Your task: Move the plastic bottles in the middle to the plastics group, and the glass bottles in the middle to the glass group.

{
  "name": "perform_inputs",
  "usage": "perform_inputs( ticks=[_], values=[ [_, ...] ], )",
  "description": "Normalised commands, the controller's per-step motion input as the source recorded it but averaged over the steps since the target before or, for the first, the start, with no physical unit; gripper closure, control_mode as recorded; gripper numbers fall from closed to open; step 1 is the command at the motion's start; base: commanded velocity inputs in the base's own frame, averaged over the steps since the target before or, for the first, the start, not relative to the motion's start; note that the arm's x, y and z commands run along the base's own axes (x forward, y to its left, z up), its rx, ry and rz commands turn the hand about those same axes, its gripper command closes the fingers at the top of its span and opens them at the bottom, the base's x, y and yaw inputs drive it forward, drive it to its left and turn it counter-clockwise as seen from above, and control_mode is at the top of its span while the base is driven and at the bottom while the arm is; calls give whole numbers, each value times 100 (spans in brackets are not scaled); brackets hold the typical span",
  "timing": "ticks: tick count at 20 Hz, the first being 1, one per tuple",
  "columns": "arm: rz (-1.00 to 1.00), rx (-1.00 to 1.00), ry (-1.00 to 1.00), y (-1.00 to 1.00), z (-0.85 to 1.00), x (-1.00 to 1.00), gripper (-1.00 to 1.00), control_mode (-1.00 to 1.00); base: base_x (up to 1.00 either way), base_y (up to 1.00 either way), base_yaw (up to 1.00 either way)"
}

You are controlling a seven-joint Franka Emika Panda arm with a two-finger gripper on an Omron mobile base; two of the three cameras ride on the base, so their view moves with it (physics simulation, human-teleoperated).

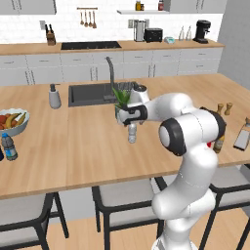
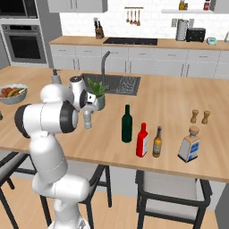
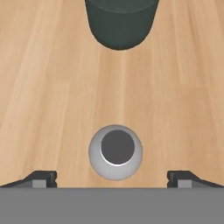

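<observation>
The small clear plastic bottle [image 1: 132, 133] [image 2: 87, 119] stands upright mid-counter. My gripper [image 1: 130, 122] [image 2: 88, 110] hangs right above it, open and holding nothing. The hand view looks straight down on the bottle's dark grey cap [image 3: 116, 152], with the fingertips [image 3: 44, 178] wide apart on either side. The tall green bottle [image 2: 127, 124] and the red bottle [image 2: 142, 140] stand to the right. Beside them are the slim brown bottle [image 2: 157, 142] [image 1: 219, 143] and the flat pale bottle [image 2: 189, 144] [image 1: 242, 135]. The blue-label bottle [image 1: 9, 147] stands at the far left.
A potted plant [image 1: 121, 101] [image 2: 97, 94] in a dark pot [image 3: 120, 22] stands just behind the clear bottle. There is a fruit bowl [image 1: 17, 126] [image 2: 17, 97] at the left, a sink [image 1: 90, 93] behind, and two wooden shakers [image 2: 200, 116] at the right. Stools line the near edge.
</observation>
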Motion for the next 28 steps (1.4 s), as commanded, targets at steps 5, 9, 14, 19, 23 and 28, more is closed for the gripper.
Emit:
perform_inputs(
  ticks=[5,9,14,19,23,28],
  values=[
    [0,-2,0,0,-21,4,-100,-100,0,0,0],
    [0,-1,0,0,-13,8,-100,-100,0,0,0],
    [0,0,-1,0,-11,9,-100,-100,0,0,0],
    [0,0,-3,0,-1,10,-100,-100,0,0,0],
    [0,0,-7,0,0,3,-100,-100,0,0,0],
    [0,0,-7,0,0,0,-100,-100,0,0,0]
  ],
)
